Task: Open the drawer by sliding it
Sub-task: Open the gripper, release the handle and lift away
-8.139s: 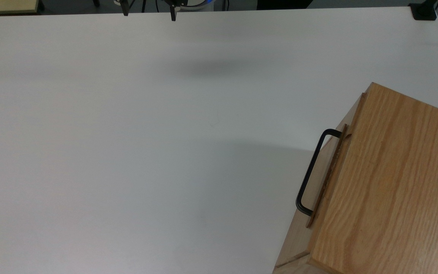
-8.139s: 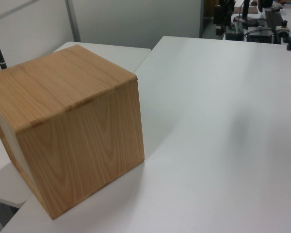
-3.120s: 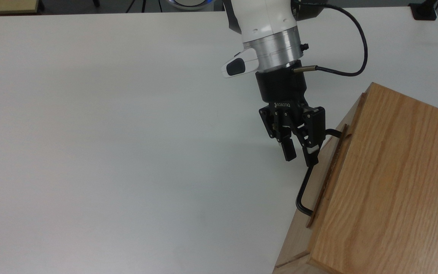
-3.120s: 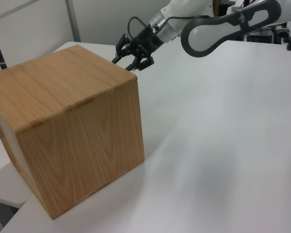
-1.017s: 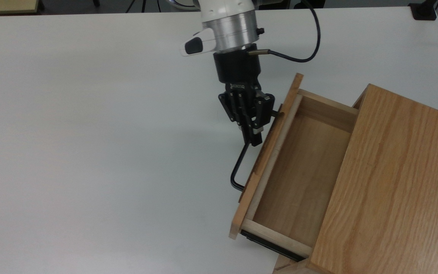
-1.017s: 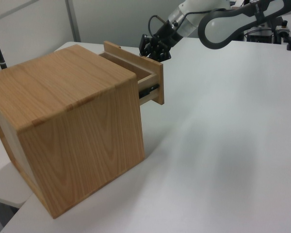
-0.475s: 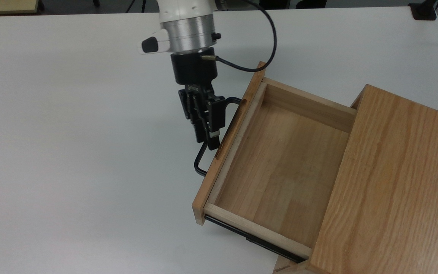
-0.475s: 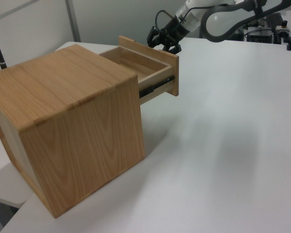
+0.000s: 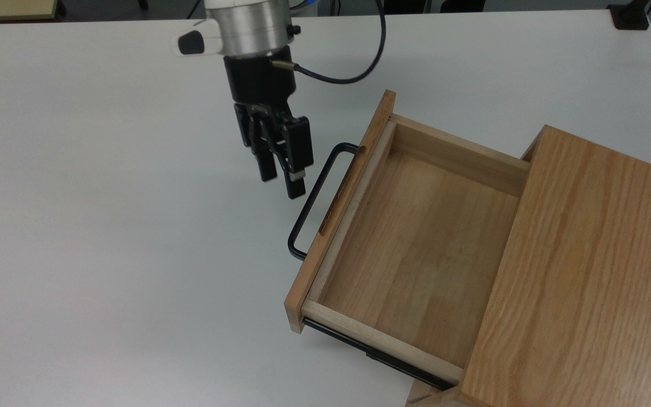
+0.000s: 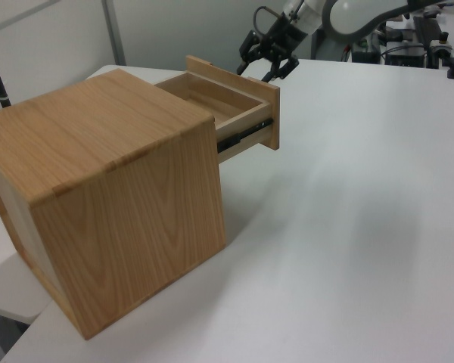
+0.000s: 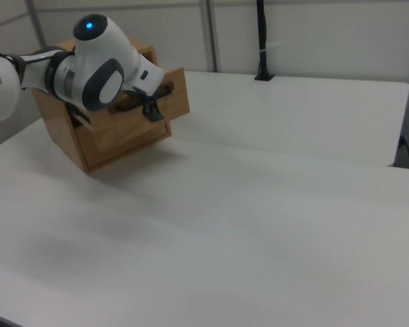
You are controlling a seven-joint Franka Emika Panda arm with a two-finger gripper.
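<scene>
Gripper (image 9: 283,185) off handle (image 9: 315,198) (fingers apart), drawer (image 9: 410,243) slid out.

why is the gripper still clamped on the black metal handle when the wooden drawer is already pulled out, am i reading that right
Not quite. The light wooden drawer is pulled out of the oak-grained cabinet, but the gripper is not on the thin black U-shaped handle. The top view shows it open and apart from the handle, over the white table on the top view's left of the handle.

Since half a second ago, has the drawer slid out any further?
No. In the top view the drawer sticks out equally far from the cabinet; the end effector has backed off.
</scene>
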